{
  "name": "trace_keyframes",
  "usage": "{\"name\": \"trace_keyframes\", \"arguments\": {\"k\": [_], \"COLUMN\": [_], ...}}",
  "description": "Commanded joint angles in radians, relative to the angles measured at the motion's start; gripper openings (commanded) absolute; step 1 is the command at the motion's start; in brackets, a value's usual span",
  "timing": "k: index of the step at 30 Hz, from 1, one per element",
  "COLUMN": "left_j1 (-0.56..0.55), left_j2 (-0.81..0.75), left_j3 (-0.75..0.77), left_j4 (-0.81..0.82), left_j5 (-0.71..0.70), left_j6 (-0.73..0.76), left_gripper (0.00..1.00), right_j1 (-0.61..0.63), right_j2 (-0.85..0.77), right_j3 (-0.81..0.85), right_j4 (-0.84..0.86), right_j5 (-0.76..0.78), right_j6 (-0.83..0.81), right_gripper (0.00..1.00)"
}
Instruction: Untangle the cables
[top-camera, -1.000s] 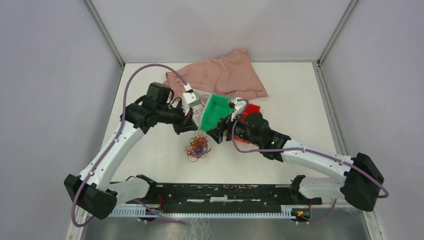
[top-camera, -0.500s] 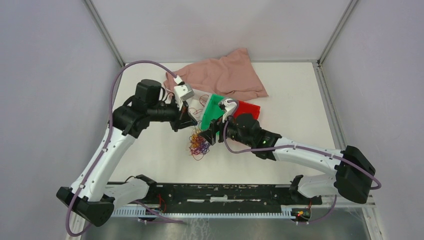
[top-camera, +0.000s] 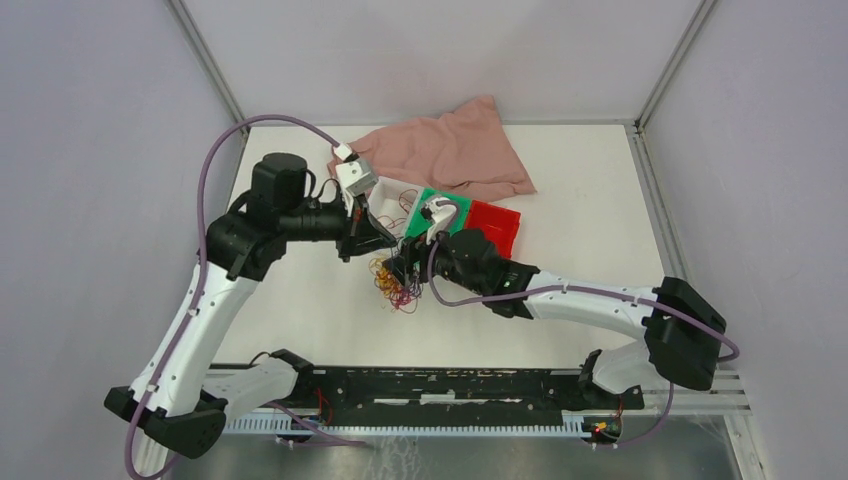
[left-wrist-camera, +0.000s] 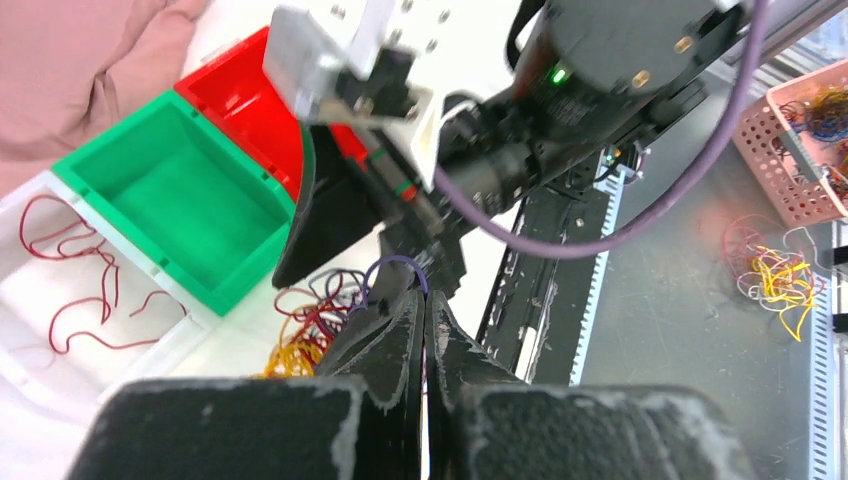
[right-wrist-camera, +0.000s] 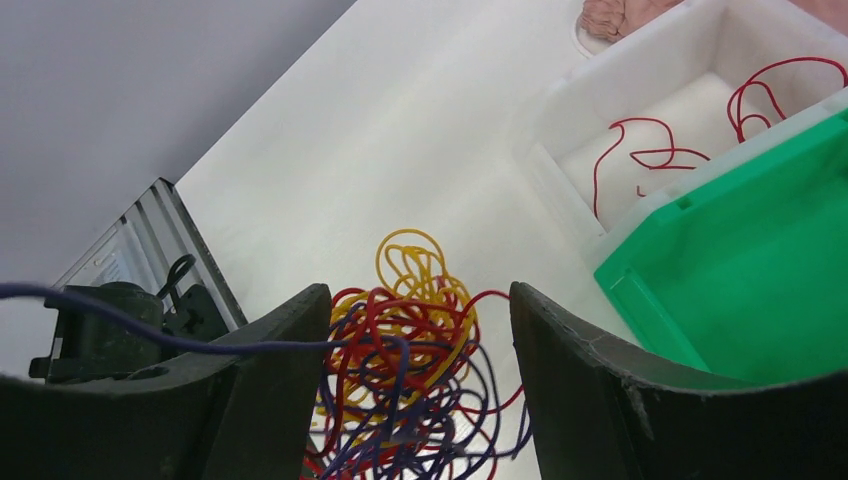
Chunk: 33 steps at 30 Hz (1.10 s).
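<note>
Cables (top-camera: 396, 285) hanging in a clump above worktop (top-camera: 310, 310), just in front of green bin (right-wrist-camera: 745, 300). Left jaws together, pinching a purple strand (left-wrist-camera: 398, 262) that runs taut to the clump. Right jaws apart, straddling the clump, nothing clamped.

Bins (top-camera: 497, 226) between cloth (top-camera: 450, 150) and cables (top-camera: 394, 286)

This is a robot lab. A white table (top-camera: 600, 210) sits in a box of plain grey walls (top-camera: 90, 150) with metal posts (top-camera: 208, 68), and a black rail (top-camera: 450, 385) at 6 o'clock holds two robot arms (top-camera: 215, 300).
</note>
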Motion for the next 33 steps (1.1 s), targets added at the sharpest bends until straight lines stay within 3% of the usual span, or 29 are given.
{"name": "trace_keyframes", "arguments": {"k": [1, 21, 24, 30, 33], "left_j1": [-0.005, -0.006, -0.007, -0.007, -0.007], "left_j2": [0.001, 0.067, 0.069, 0.023, 0.019], "left_j3": [0.092, 0.518, 0.575, 0.587, 0.592], "left_j4": [0.035, 0.114, 0.182, 0.495, 0.619], "left_j5": [0.085, -0.035, -0.079, -0.314, -0.365], "left_j6": [-0.071, -0.080, -0.085, -0.081, -0.075], "left_gripper": [0.03, 0.03, 0.03, 0.03, 0.03], "right_j1": [0.022, 0.036, 0.037, 0.041, 0.045], "right_j2": [0.034, 0.135, 0.142, 0.158, 0.162], "right_j3": [0.055, -0.183, -0.200, -0.201, -0.197], "right_j4": [0.065, 0.157, 0.166, 0.165, 0.163], "right_j5": [0.048, 0.103, 0.091, 0.066, 0.056], "right_j6": [0.009, 0.068, 0.082, 0.099, 0.103], "right_gripper": [0.73, 0.71, 0.70, 0.70, 0.70]}}
